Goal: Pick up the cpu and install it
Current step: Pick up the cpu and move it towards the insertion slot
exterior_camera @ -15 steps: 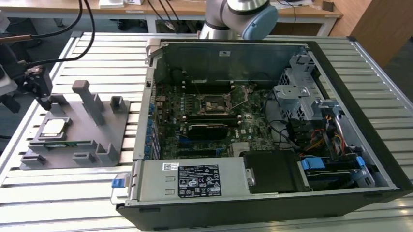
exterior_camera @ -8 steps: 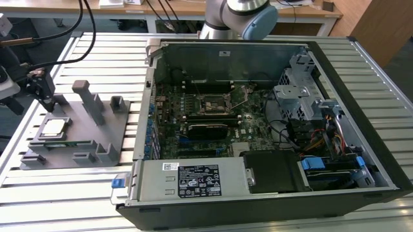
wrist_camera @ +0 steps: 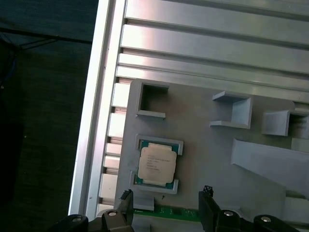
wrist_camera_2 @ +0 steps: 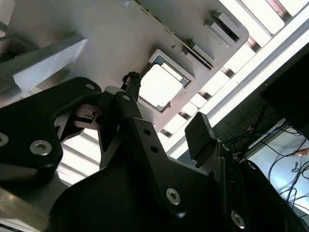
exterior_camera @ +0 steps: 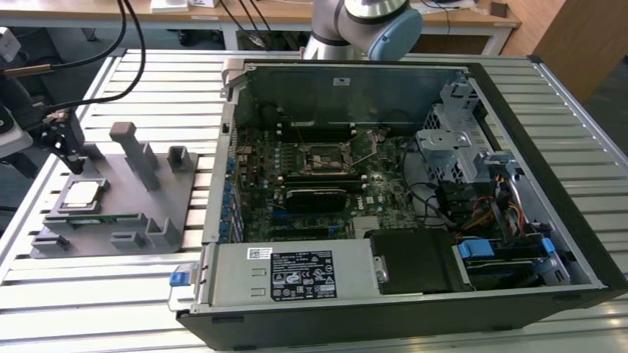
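In the exterior view the gripper hung over the grey fixture at that view's left, well apart from the open computer case. The cpu lay flat in its recess on the fixture. The socket on the motherboard was too small to tell whether it stood ready. In the second wrist view the fingers stood spread with nothing between them, and the cpu showed as a washed-out bright patch with edges hard to make out. In the first wrist view the cpu sat near the fingertips, not between them. An off-centre descent would likely strike the recess walls or the green memory stick just beside it, and a skewed pinch could tilt the chip.
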